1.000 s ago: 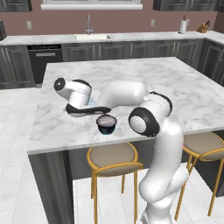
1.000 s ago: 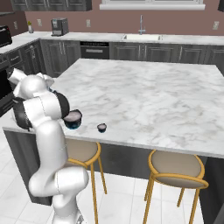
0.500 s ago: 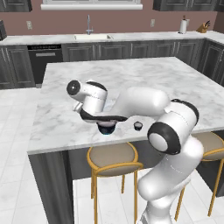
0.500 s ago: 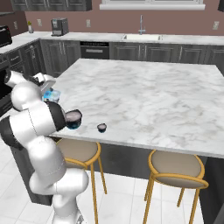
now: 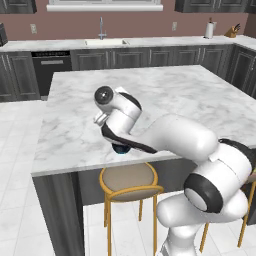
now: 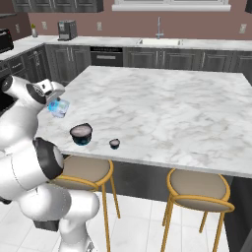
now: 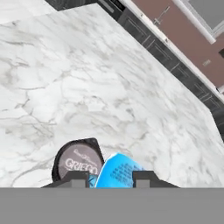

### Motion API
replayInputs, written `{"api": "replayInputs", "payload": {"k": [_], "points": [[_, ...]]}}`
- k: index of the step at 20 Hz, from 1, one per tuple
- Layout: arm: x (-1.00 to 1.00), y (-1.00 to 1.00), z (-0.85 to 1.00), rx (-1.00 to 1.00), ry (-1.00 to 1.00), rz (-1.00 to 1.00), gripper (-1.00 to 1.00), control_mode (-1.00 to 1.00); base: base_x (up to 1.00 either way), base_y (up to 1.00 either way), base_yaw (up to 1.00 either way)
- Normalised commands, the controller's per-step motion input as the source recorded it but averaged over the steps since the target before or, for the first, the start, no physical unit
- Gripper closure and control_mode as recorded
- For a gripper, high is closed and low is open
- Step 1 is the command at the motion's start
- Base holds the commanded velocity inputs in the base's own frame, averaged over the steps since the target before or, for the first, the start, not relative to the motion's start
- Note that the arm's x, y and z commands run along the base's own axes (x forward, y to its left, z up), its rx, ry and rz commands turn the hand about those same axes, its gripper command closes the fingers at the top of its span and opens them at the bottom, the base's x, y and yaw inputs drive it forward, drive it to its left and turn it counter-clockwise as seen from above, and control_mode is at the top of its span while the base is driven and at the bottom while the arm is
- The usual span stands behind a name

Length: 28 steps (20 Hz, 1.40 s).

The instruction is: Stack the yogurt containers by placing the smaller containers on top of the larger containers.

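Note:
My gripper (image 7: 110,178) is shut on the translucent light-blue cup (image 7: 118,171), which shows between the two dark fingertips (image 7: 78,177). Just beyond and to its left in the hand view stands the wide dark cup (image 7: 78,161) with its pale printed top. In the right base view the gripper (image 6: 56,104) holds the light-blue cup (image 6: 61,109) in the air, up and to the left of the wide dark cup (image 6: 81,133). The tiny dark cup (image 6: 114,143) stands on the counter to the right of the wide one. In the left base view the arm hides most of the wide dark cup (image 5: 120,148).
The cups stand near the front edge of the marble island (image 6: 162,108). Two stools (image 6: 86,170) (image 6: 199,189) are tucked under that edge. A sink (image 6: 158,41) and dark cabinets line the back wall. The arm's elbow (image 5: 175,135) reaches across the island's front.
The arm has swung round and its elbow has come forward over the island's front. The light-blue cup stays in the gripper, lifted beside the wide dark cup. The cups on the counter have not moved.

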Motion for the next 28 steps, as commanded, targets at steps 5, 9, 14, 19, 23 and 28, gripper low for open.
{"api": "replayInputs", "payload": {"k": [5,9,14,19,23,28], "points": [[-0.56,-0.21,0.33,0.05,0.00,0.01,1.00,-1.00,0.00,0.00,0.00],[-0.61,-0.19,0.27,0.03,0.00,0.02,1.00,-1.00,0.00,0.00,0.00],[-0.56,-0.16,0.30,0.04,0.00,0.02,1.00,-1.00,0.00,0.00,0.00],[-0.48,-0.11,0.19,0.00,0.02,0.02,1.00,-1.00,0.00,0.00,0.00],[-0.34,-0.08,0.04,-0.01,0.10,0.03,1.00,-1.00,0.00,0.00,0.00],[-0.18,-0.05,0.00,-0.03,0.15,0.04,1.00,-1.00,0.00,0.00,0.00]]}}
